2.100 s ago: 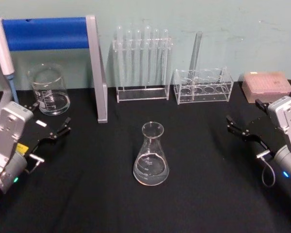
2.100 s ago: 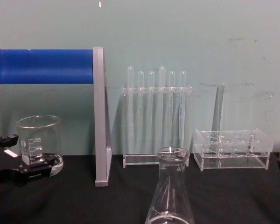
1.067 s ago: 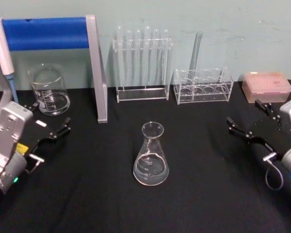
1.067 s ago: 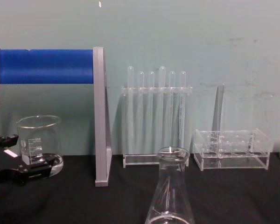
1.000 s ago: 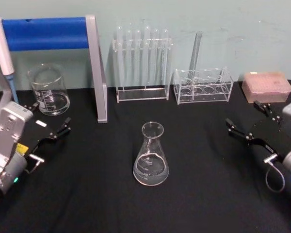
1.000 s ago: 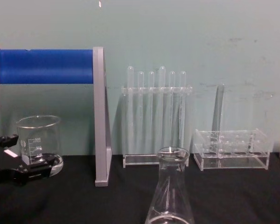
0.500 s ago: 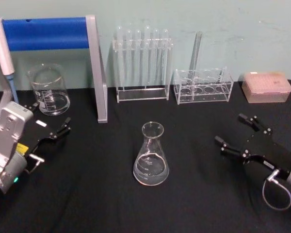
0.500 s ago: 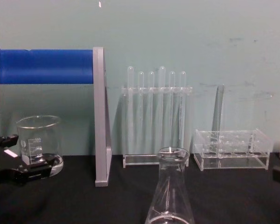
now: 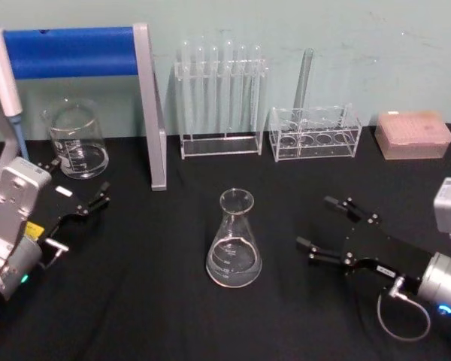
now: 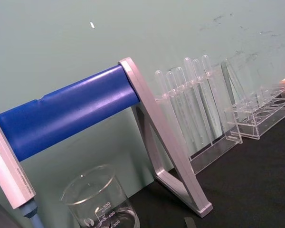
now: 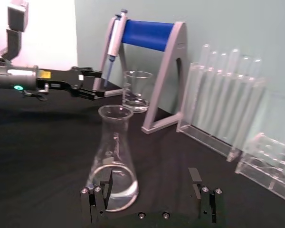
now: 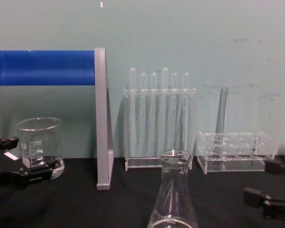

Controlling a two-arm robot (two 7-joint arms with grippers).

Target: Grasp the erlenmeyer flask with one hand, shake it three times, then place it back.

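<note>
- The table [image 9: 158, 316], under a black cloth, bears the erlenmeyer flask [image 9: 234, 244], which stands upright near the middle of it with nothing touching it.
- The pipette stand [image 9: 68, 51], a blue bar on a grey frame, is behind the flask and to its left. A pipette [image 9: 4, 75] hangs at the end farthest from the flask.
- The tall test tube rack [image 9: 220, 101], clear and filled with a row of tubes, stands straight behind the flask at the wall.
- The low clear rack [image 9: 314, 135] is behind the flask and to its right, holding a single tall tube [image 9: 304, 75].
- The pink box [image 9: 412, 135] sits farther right of the flask than the low rack, at the same depth.
- The glass beaker [image 9: 77, 141] is behind the flask and well to its left, beneath the blue bar.
- The right gripper [image 9: 314, 222] is low over the cloth, near the flask on its right. Its fingers are spread wide and point at the flask without touching it; the right wrist view shows the flask just ahead of the gap.
- The left gripper [image 9: 77, 184] rests well to the flask's left, near the beaker, with its fingers apart and holding nothing.
</note>
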